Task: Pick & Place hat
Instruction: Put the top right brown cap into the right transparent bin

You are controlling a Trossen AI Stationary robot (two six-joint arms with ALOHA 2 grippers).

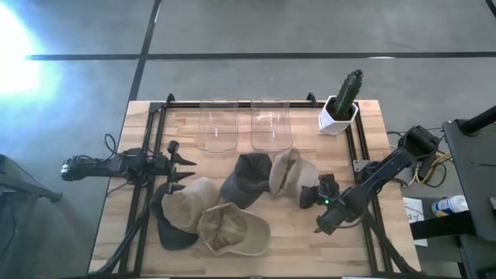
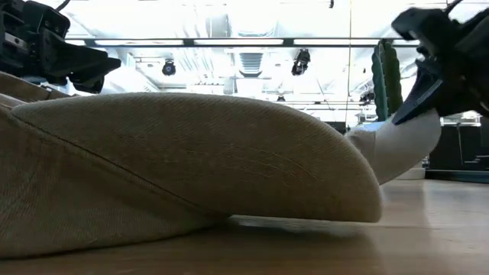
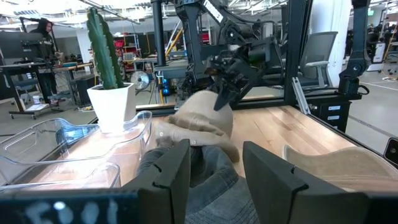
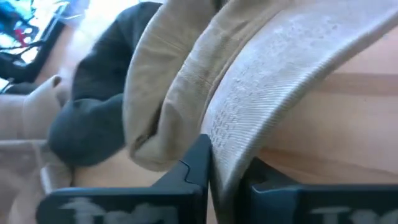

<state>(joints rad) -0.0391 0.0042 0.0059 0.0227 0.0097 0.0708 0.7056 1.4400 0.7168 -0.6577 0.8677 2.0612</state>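
A beige cap [image 1: 232,230] lies upside down at the near edge of the wooden surface [image 1: 372,147], beside a second tan cap [image 1: 188,203] resting on a dark grey hat [image 1: 165,227]. Past them, at mid-surface, the right end effector [image 1: 310,191] has its fingers pinched on the brim of a cream cap [image 1: 288,172], lifting that edge while the rest still touches the charcoal hat [image 1: 246,177] next to it; the right wrist view shows the brim [image 4: 280,81] clamped between the two dark fingers. Opposite, the left end effector [image 1: 184,168] waits at the left side of the pile with fingers spread [image 3: 168,168], holding nothing. At the far edge stand two clear plastic bins [image 1: 216,124], both appearing empty, and a potted cactus [image 1: 342,102] in a white pot.

By the look of it the job is barely begun: the pick is made, but no hat has reached a bin, so the carry, the drop and the remaining hats are all left.

Count: five hats (three pale, two dark), two bins, one cactus, two arms.
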